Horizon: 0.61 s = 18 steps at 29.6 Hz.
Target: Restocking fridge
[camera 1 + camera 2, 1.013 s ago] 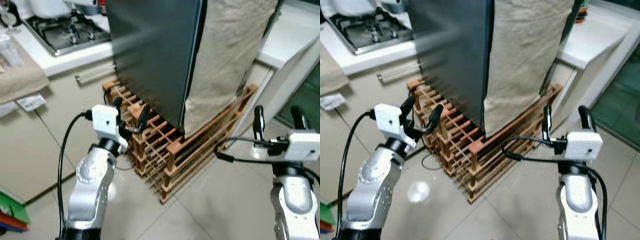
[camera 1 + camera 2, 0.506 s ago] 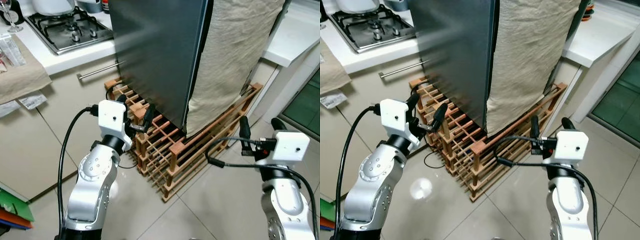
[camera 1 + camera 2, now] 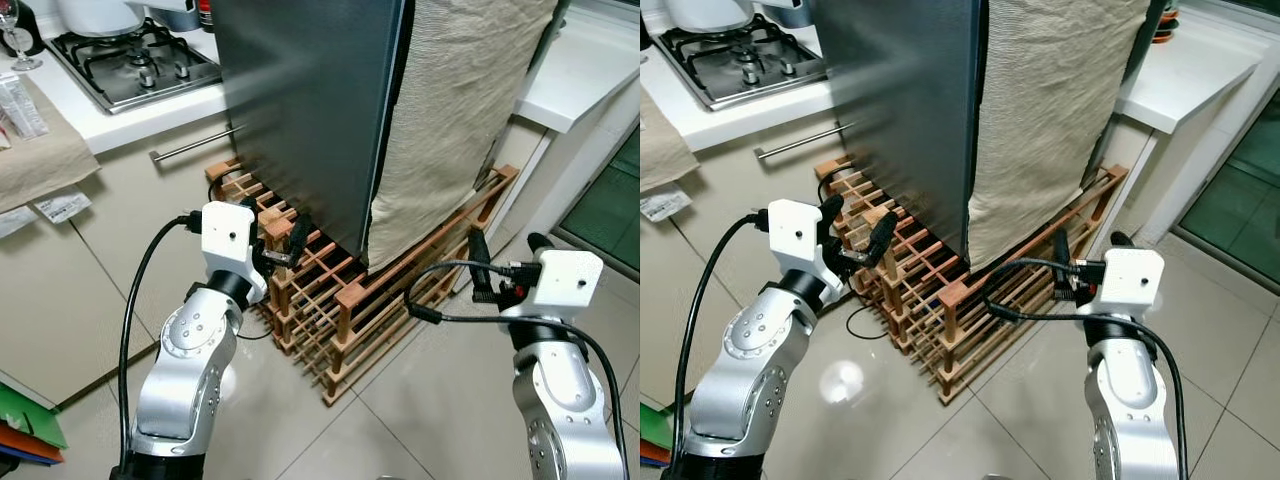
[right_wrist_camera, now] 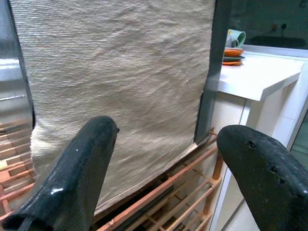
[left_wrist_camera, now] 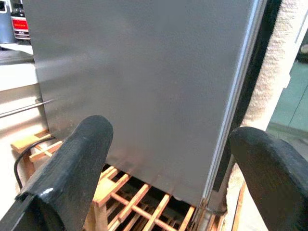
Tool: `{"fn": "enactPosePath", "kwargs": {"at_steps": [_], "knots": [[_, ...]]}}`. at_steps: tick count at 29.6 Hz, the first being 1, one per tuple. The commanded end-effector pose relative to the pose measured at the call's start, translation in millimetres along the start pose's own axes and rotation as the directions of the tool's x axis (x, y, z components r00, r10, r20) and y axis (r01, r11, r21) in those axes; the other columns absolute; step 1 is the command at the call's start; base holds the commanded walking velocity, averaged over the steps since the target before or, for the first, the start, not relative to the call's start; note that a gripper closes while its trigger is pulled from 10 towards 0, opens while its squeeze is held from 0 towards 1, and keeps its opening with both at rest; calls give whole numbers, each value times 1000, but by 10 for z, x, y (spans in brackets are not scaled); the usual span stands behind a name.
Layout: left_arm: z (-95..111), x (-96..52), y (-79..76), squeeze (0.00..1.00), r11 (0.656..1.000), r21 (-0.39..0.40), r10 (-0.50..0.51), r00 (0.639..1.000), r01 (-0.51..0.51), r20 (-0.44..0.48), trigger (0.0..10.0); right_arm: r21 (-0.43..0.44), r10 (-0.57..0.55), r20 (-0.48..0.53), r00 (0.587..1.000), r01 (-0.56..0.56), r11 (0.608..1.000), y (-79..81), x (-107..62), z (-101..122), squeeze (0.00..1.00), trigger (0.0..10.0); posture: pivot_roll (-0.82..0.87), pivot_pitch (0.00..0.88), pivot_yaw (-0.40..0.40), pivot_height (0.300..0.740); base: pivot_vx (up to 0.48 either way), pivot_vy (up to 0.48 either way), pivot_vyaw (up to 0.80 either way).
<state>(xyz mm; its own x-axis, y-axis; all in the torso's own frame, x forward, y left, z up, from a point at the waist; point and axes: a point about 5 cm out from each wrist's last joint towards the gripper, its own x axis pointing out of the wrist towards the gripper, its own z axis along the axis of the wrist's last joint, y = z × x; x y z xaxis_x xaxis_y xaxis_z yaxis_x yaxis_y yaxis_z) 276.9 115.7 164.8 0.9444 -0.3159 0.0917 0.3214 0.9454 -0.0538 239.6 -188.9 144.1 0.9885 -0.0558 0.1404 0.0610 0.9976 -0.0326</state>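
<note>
- Head views: we stand before the fridge (image 3: 310,110), a tall box of brushed grey steel, its door closed and one side draped in a coarse beige cloth (image 3: 450,120). It sits on a slatted wooden rack (image 3: 340,300) over glossy floor tiles (image 3: 430,400). Our left gripper (image 3: 270,245) hovers near the rack's corner, fingers apart and empty; our right gripper (image 3: 505,262) hangs near the rack's far end, also spread and empty. We carry nothing to stock, so we judge the door comes first.
- Risk, as we judge it: the left fingers sit close to the thin slats and a loose black cable (image 3: 235,330) on the floor; a forward reach could snag either. The cloth could catch the right fingers and drag.
- Left wrist view: the two rounded black fingers (image 5: 72,163) frame the smooth steel panel and its dark door seam (image 5: 240,96).
- Right wrist view: blunt matte fingers (image 4: 77,163) frame the ribbed cloth and a white counter (image 4: 260,72) with stacked dishes (image 4: 233,50).
</note>
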Motion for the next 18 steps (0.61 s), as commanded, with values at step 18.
{"fn": "enactPosePath", "kwargs": {"at_steps": [18], "knots": [[9, 190, 44, 0, 999, -42, 22, 1000, -22, 3, 10000, -17, 48, -3, 999, -48, 999, 48, 88, 23, 75, 10000, -149, 0, 0, 740, 0, -335, 0]]}}
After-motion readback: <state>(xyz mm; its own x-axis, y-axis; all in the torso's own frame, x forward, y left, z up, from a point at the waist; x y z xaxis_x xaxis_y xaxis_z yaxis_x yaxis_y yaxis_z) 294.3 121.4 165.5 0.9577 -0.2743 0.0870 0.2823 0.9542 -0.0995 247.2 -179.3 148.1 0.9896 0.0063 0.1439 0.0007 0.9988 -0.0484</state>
